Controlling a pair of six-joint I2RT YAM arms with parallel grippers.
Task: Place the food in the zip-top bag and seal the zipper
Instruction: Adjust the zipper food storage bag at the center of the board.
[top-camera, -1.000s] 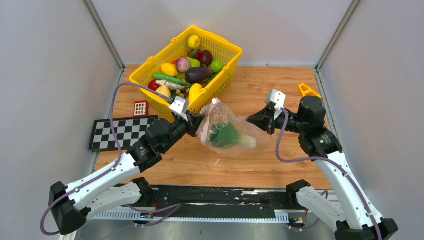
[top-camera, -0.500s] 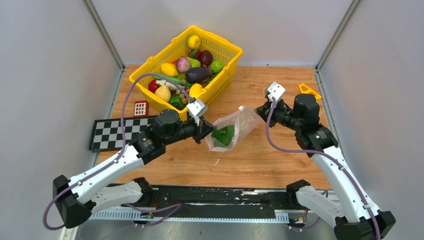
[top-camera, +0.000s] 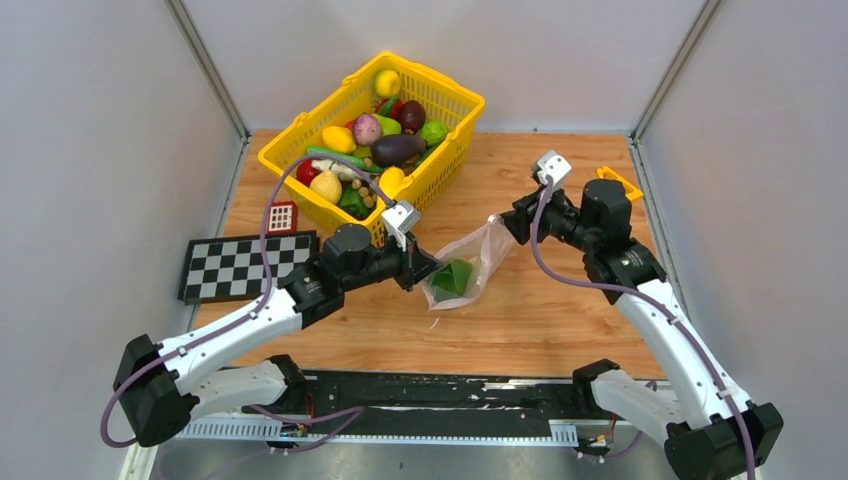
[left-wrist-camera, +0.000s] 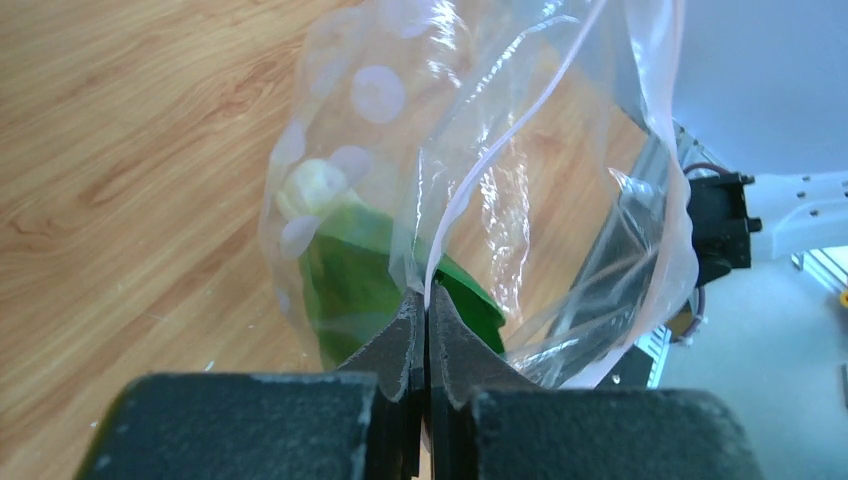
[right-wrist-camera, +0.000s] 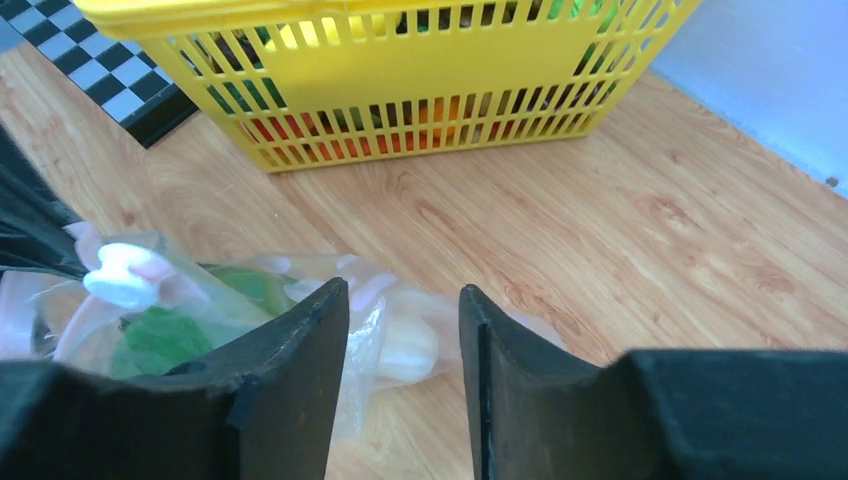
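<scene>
The clear zip-top bag (top-camera: 478, 245) hangs above the wooden table with a green leafy piece of food (top-camera: 452, 277) inside it. My left gripper (top-camera: 425, 268) is shut on the bag's mouth edge; in the left wrist view its jaws (left-wrist-camera: 427, 295) pinch the plastic by the pale pink zipper (left-wrist-camera: 500, 150). Just beyond the bag's right corner stands my right gripper (top-camera: 512, 222), open. In the right wrist view its fingers (right-wrist-camera: 403, 295) stand apart above the bag (right-wrist-camera: 400, 345) and hold nothing. More food (top-camera: 398, 148) fills the yellow basket (top-camera: 300, 135).
A checkerboard mat (top-camera: 240, 262) lies at the left, with a small red-and-white tile (top-camera: 282, 216) beside the basket. An orange triangular piece (top-camera: 618, 180) sits at the far right, behind the right arm. Grey walls close in both sides and the back.
My right gripper has opened and let go of the bag. The left gripper has carried the bag's edge rightward, and the bag still hangs above the table.
</scene>
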